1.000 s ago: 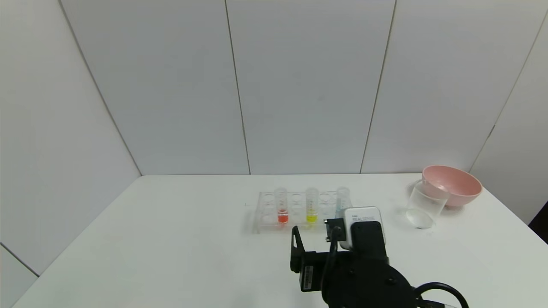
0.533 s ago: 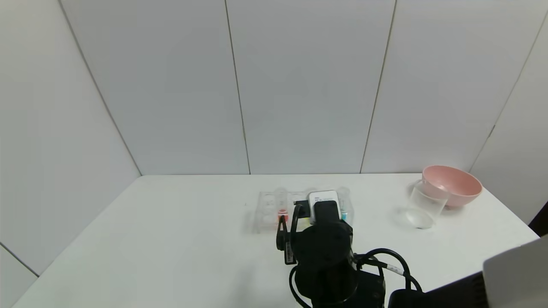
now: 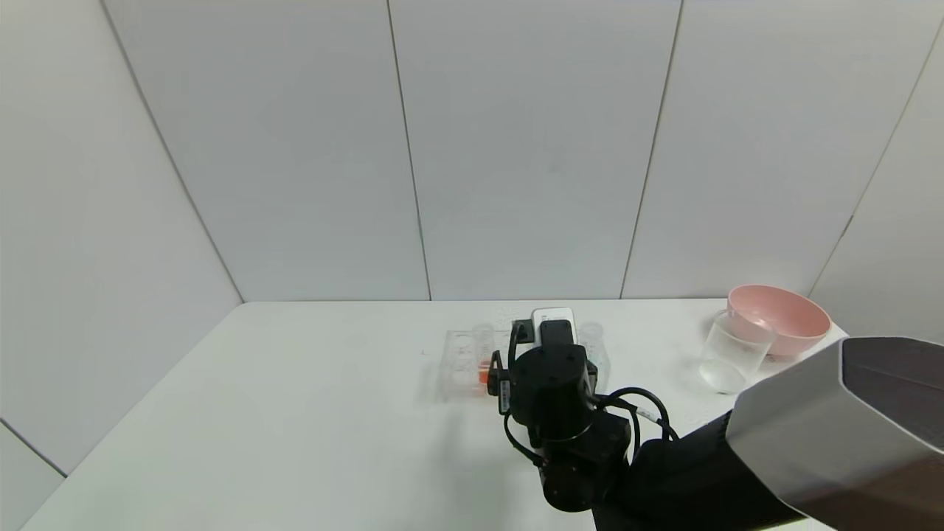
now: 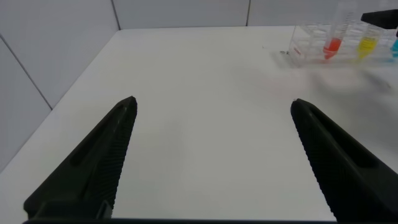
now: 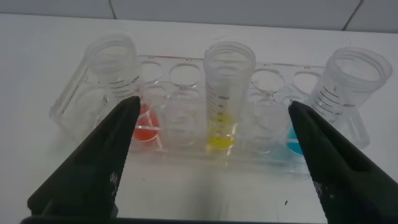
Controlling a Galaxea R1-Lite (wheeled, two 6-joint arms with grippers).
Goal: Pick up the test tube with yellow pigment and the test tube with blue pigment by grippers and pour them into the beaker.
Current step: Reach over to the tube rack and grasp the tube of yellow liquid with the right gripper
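The yellow-pigment test tube (image 5: 227, 93) stands upright in the middle of the clear rack (image 5: 186, 146). The blue-pigment test tube (image 5: 345, 93) stands at one end and a red-orange tube (image 5: 115, 81) at the other. My right gripper (image 5: 212, 106) is open just in front of the rack, one finger either side of the yellow tube and not touching it. In the head view my right wrist (image 3: 553, 383) hides the yellow tube. The clear beaker (image 3: 734, 350) stands far right. My left gripper (image 4: 212, 101) is open and empty over bare table, far from the rack (image 4: 311, 43).
A pink bowl (image 3: 778, 317) sits behind the beaker at the table's back right corner. My right arm's grey link (image 3: 841, 420) fills the lower right of the head view. White walls close the table at the back and the left.
My right arm has reached forward and left from the table's near side up to the rack. Its wrist now covers the yellow tube in the head view.
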